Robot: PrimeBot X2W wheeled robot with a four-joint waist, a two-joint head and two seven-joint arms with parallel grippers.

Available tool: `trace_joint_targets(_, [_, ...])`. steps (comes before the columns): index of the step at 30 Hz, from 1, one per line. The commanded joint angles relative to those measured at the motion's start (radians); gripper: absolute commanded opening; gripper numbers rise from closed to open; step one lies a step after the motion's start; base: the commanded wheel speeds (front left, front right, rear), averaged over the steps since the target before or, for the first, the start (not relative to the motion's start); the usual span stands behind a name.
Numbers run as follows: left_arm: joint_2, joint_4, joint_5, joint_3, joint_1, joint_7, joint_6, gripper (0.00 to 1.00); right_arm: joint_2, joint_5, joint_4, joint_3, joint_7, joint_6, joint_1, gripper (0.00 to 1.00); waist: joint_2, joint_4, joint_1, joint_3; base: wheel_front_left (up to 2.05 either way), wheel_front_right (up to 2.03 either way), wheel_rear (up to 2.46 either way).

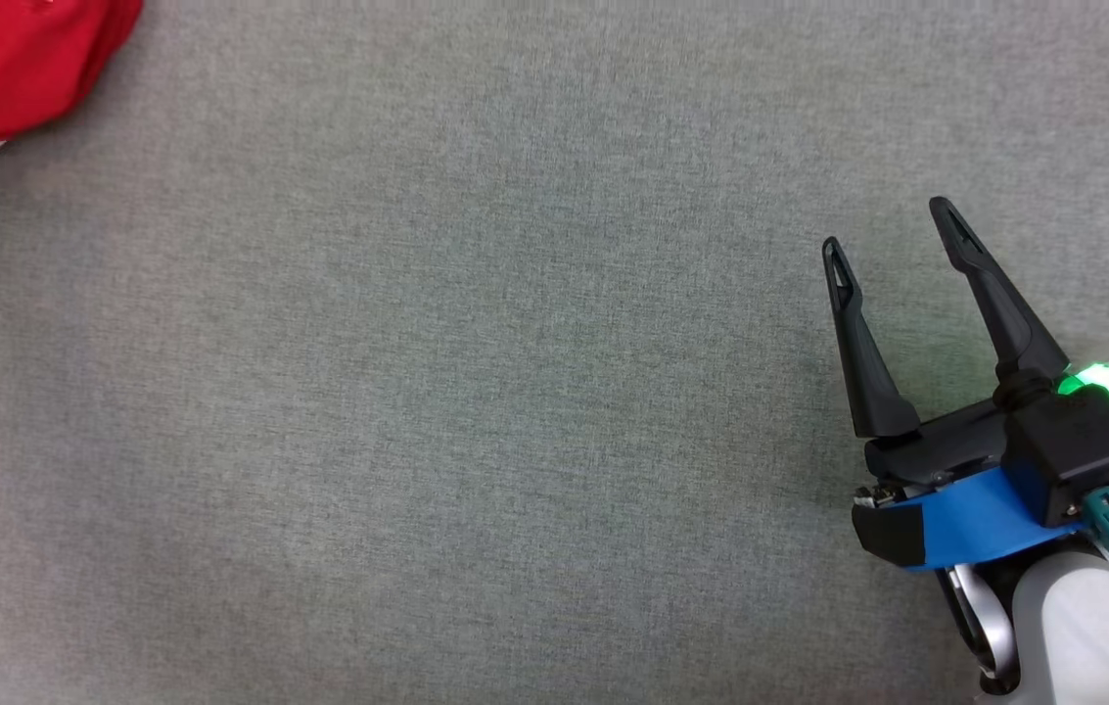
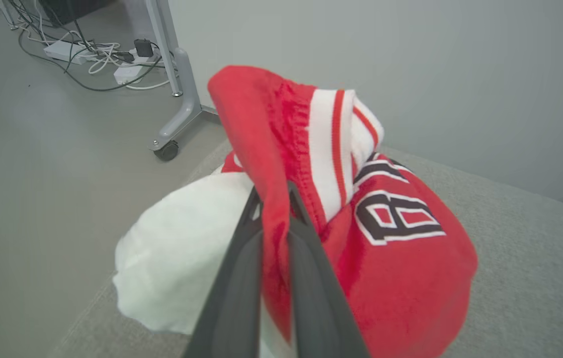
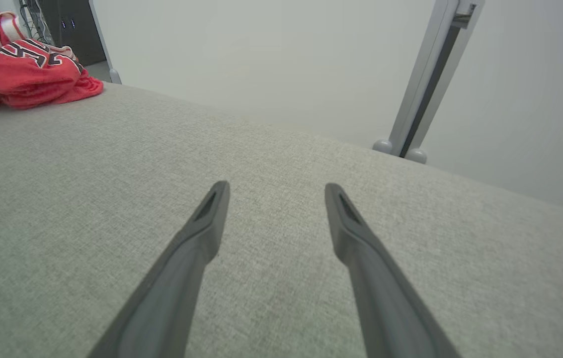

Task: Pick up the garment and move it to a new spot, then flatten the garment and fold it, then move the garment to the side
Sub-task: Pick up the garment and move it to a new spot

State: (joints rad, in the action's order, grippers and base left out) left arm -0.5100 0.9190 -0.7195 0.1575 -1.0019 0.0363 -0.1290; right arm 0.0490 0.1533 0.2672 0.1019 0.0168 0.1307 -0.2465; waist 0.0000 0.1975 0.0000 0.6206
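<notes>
Red fabric is running between the two dark fingers (image 2: pixel 241 278) of the left gripper (image 2: pixel 275 195), which is pinching a fold of the garment (image 2: pixel 400 258); the jersey, red with white stripes and black lettering, is bunching in a heap, a white part spilling out beside the fingers, at the edge of the grey cloth-covered table (image 2: pixel 534 278). Lower right in the head view, the right gripper (image 1: pixel 887 227) is hovering over bare cloth with fingers spread wide, gripping nothing, well apart from the garment at the upper left corner. Beyond the table edge, a wheeled stand leg (image 2: pixel 177 99) and tangled cables (image 2: pixel 97 54) are sitting on the floor (image 2: pixel 38 174)
</notes>
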Motion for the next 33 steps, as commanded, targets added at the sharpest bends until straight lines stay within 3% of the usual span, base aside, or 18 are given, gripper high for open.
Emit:
trace_joint_targets(1, [-0.021, -0.022, -0.013, 0.017, 0.002, -0.018, -0.002, 0.00, 0.003, -0.010, -0.011, -0.004, -0.012, 0.000, -0.014, 1.00, 0.0000, -0.011, 0.0000, -0.023, 0.00, 0.00, 0.00])
trace_joint_targets(10, [-0.092, -0.177, -0.043, 0.133, -0.028, -0.087, -0.002, 0.00, 0.003, -0.079, -0.114, -0.024, -0.073, 0.000, -0.005, 1.00, 0.0000, -0.061, 0.0000, -0.172, 0.00, 0.00, 0.00])
trace_joint_targets(17, [-0.089, -0.319, 0.014, 0.182, -0.061, -0.088, 0.024, 0.00, 0.002, -0.148, -0.238, -0.041, -0.134, 0.000, 0.020, 1.00, 0.0000, -0.127, 0.0000, -0.321, 0.00, 0.00, 0.00])
trace_joint_targets(26, [0.003, -0.607, 0.046, 0.273, -0.088, 0.031, 0.095, 0.00, 0.002, -0.231, -0.388, -0.048, -0.207, 0.000, 0.053, 1.00, 0.0000, -0.207, 0.0000, -0.458, 0.00, 0.00, 0.00])
trace_joint_targets(33, [0.095, -0.731, 0.006, 0.304, -0.091, 0.096, 0.142, 0.00, 0.002, -0.259, -0.446, -0.062, -0.242, 0.000, 0.032, 1.00, 0.0000, -0.246, 0.0000, -0.463, 0.00, 0.00, 0.00])
